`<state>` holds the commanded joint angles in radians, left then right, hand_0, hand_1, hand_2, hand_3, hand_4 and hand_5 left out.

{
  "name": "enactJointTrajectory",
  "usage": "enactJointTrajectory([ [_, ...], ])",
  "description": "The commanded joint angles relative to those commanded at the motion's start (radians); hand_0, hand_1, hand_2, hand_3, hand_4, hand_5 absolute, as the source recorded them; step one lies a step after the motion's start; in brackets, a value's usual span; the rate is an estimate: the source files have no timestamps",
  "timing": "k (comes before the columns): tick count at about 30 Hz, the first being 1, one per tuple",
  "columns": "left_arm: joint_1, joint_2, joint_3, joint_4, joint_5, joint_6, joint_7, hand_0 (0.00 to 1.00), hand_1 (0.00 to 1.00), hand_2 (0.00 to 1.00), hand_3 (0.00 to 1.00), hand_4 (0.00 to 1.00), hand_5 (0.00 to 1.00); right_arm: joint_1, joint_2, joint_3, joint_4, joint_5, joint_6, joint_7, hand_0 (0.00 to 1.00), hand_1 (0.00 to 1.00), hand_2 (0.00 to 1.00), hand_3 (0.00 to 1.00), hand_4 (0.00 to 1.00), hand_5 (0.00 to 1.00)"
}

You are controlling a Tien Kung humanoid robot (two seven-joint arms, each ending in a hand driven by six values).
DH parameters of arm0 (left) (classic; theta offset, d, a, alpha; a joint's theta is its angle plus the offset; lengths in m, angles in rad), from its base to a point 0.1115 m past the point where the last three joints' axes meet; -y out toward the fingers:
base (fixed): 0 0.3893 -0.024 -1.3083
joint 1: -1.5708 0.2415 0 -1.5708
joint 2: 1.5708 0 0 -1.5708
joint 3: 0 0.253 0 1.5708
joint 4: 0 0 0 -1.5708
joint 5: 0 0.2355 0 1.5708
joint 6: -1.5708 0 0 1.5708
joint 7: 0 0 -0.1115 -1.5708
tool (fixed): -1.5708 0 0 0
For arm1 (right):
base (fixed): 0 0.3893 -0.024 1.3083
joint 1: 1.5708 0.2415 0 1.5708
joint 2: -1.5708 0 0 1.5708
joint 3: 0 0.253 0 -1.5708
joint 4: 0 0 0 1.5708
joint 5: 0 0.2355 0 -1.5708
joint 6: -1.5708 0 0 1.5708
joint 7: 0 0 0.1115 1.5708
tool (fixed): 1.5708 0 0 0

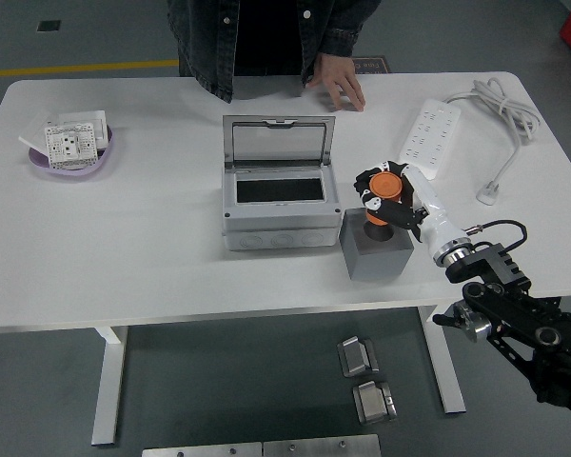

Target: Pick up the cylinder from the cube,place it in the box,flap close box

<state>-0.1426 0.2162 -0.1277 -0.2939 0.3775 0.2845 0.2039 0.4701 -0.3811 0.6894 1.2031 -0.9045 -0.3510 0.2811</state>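
An orange cylinder point(384, 188) is gripped in my right hand point(385, 198), lifted above the grey cube point(377, 252) at the table's front right. A dark round patch shows on the cube's top under the hand. The grey box point(280, 211) stands at the table's middle, left of the cube, with its lid point(280, 141) tilted up and back and a dark opening on top. My left arm is out of view.
A white power strip point(428, 141) with its cable lies at the back right. A purple bowl point(72, 150) holding a white socket sits at the far left. A person stands at the far side with one hand point(338, 81) resting on the table.
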Motion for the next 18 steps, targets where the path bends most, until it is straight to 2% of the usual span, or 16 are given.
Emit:
enactJointTrajectory([
  [1, 0.001, 0.001, 0.003, 0.001, -0.003, 0.0, 0.0, 0.622, 0.626, 0.594, 0.686, 0.713, 0.268, 0.012, 0.0, -0.008, -0.001, -0.013, -0.006, -0.009, 0.271, 0.25, 0.405, 0.248, 0.002, 0.002],
  [6, 0.004, 0.007, 0.032, 0.005, -0.028, -0.001, 0.001, 0.622, 0.626, 0.594, 0.686, 0.713, 0.268, 0.104, 0.006, -0.084, -0.032, -0.111, -0.047, -0.098, 0.271, 0.25, 0.405, 0.248, 0.002, 0.002],
  [7, 0.005, 0.008, 0.036, 0.006, -0.032, -0.001, 0.001, 0.621, 0.626, 0.594, 0.685, 0.713, 0.27, 0.122, 0.007, -0.097, -0.038, -0.131, -0.051, -0.116, 0.052, 0.142, 0.348, 0.24, 0.002, 0.002],
  [12, 0.007, 0.013, 0.051, 0.008, -0.046, 0.0, 0.001, 0.621, 0.626, 0.594, 0.685, 0.713, 0.27, 0.227, 0.026, -0.188, -0.098, -0.237, -0.056, -0.219, 0.052, 0.142, 0.348, 0.24, 0.002, 0.002],
  [13, 0.007, 0.014, 0.053, 0.008, -0.048, 0.0, 0.001, 0.622, 0.626, 0.594, 0.686, 0.713, 0.269, 0.248, 0.031, -0.208, -0.111, -0.252, -0.055, -0.238, 0.005, 0.091, 0.305, 0.233, 0.006, 0.002],
  [18, 0.008, 0.017, 0.064, 0.009, -0.055, 0.0, 0.001, 0.622, 0.626, 0.594, 0.686, 0.713, 0.269, 0.346, 0.059, -0.3, -0.177, -0.263, -0.052, -0.287, 0.005, 0.091, 0.305, 0.233, 0.006, 0.002],
])
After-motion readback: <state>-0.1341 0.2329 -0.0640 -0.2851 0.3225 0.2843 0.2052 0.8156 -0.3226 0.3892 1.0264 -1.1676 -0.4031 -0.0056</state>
